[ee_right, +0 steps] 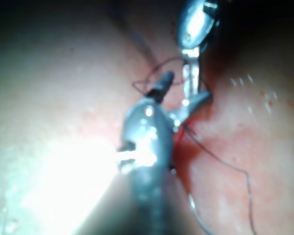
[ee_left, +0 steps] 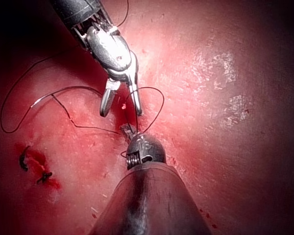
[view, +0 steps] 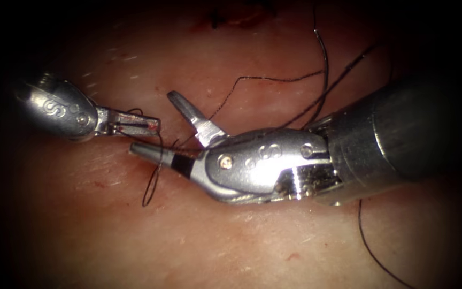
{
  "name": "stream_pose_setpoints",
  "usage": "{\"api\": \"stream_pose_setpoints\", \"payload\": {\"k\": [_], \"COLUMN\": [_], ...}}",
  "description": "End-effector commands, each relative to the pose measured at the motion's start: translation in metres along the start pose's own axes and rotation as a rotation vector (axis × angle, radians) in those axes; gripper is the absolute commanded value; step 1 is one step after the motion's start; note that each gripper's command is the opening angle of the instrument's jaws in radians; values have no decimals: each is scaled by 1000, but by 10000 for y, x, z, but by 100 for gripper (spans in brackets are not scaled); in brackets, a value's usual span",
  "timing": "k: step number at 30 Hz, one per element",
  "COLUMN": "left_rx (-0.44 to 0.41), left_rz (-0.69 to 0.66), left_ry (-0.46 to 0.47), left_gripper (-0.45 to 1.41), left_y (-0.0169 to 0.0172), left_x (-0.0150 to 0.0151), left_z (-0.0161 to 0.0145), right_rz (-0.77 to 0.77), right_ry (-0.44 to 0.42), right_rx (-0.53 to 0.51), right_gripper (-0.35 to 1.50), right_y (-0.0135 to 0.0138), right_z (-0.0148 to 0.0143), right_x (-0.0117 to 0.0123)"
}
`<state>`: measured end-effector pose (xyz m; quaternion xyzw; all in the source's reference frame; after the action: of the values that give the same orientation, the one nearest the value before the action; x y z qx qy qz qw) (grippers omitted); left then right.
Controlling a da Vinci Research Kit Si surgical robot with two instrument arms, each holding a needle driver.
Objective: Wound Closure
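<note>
At the left of the endoscope view, the left arm's small silver wristed tool (view: 135,126) lies low over the pale pink, moist tissue (view: 252,246), its two slim jaws clenched on the thin black thread (view: 274,80); a strand runs along the jaws and a loop of it hangs down from their tips onto the tissue, curling back up toward the other tool. In the left wrist view the same tool (ee_left: 129,131) points at the tissue with the thread (ee_left: 152,89) arching away from its tip. Just to the right, the right arm's larger silver tool (view: 159,126) has its jaws spread wide and released, one jaw pointing up and left, the other, with a black band at its base, pointing left beneath the left tool's jaws; the thread loop crosses this lower jaw. The right wrist view shows these parted jaws (ee_right: 186,90) beside the left tool. Further right, more thread trails from behind the right tool up across the tissue. At the upper edge of the endoscope view lies the dark red cut (view: 236,18), with dark stitches in it in the left wrist view (ee_left: 36,169). I cannot make out the curved needle.
</note>
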<state>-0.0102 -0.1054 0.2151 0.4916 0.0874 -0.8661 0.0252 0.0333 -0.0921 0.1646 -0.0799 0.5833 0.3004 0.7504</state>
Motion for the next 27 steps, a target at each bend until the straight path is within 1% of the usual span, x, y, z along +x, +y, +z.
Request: {"api": "stream_pose_setpoints", "payload": {"k": [1, 5, 7, 9, 11, 14, 19, 21, 27], "left_rx": [-3, 5, 7, 31, 33, 40, 47, 46, 43], "left_rz": [-7, -13, -15, -26, -30, -34, -37, -37, -30], "left_ry": [7, 7, 4, 5, 3, 0, -2, -1, 3], "left_gripper": [-45, -45, -45, -45, -45, -45, -45, -45, -45], "left_y": [10, 1, -1, -11, -14, -20, -29, -32, -24], "left_x": [5, 8, 9, 12, 13, 14, 14, 13, 8], "left_z": [11, 3, 0, -11, -13, -5, 8, 10, 15], "right_rz": [2, -3, 17, 53, 63, 73, 83, 81, 60], "right_ry": [-7, -24, -32, -69, -68, -64, -45, -40, -35], "right_rx": [4, 7, 8, 11, 14, 59, 92, 94, 88], "right_gripper": [125, 125, 125, 125, 125, 125, 125, 125, 125], "right_y": [-16, -25, -27, -32, -35, -46, -57, -54, -44], "right_z": [1, 1, 0, 2, 5, 13, 25, 26, 32], "right_x": [-6, -15, -18, -26, -28, -21, -8, -5, -5]}}
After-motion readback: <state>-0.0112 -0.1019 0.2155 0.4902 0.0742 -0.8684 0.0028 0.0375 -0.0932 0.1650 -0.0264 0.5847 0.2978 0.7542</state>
